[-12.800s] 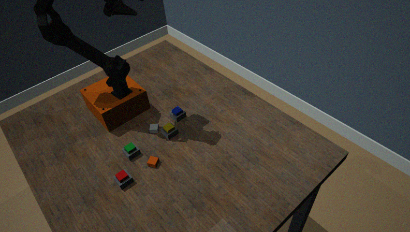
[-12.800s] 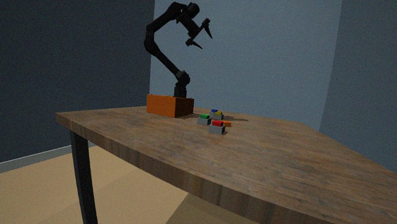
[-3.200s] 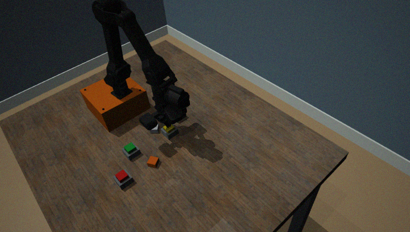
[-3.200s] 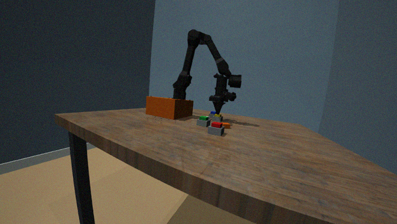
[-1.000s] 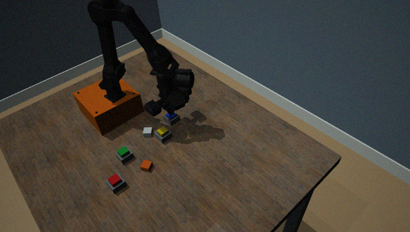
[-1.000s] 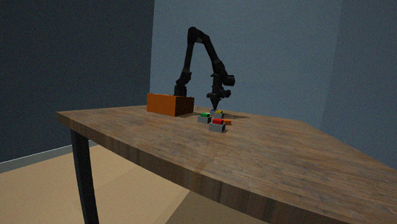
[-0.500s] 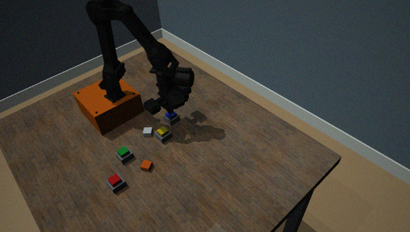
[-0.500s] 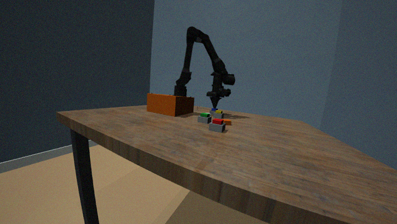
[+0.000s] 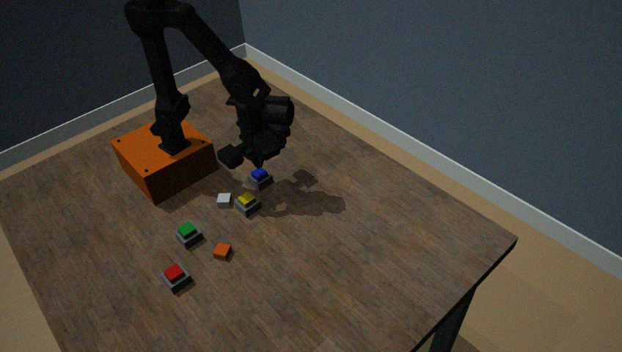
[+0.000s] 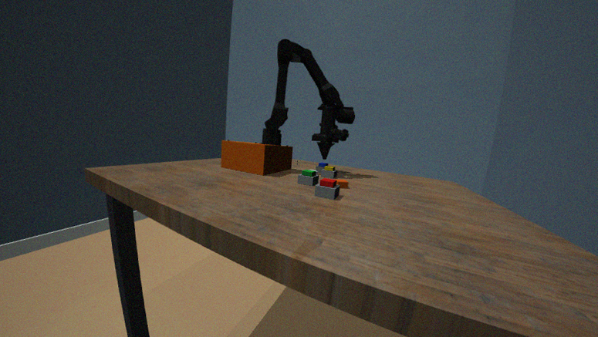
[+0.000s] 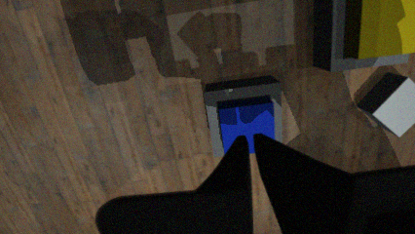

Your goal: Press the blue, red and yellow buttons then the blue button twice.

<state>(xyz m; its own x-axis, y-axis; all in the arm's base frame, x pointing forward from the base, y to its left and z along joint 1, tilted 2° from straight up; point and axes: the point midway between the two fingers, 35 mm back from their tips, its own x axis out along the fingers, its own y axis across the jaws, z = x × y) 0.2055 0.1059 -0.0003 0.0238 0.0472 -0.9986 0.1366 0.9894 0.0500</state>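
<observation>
The blue button (image 9: 259,173) (image 10: 323,164) (image 11: 245,119) sits on its grey base near the arm's base. My gripper (image 9: 260,164) (image 10: 324,157) (image 11: 249,142) is shut and empty. It points straight down, with its tips just above the blue cap. The yellow button (image 9: 246,199) (image 10: 329,168) (image 11: 377,29) is the nearest one to the blue. The red button (image 9: 173,272) (image 10: 328,182) stands farthest from the arm, at the front of the row.
A green button (image 9: 186,229) (image 10: 309,173) stands between the yellow and the red. A white block (image 9: 224,199) (image 11: 396,107) lies close beside the yellow button. An orange block (image 9: 221,249) (image 10: 343,182) lies near the green button. The arm's orange base box (image 9: 144,161) (image 10: 243,156) stands behind.
</observation>
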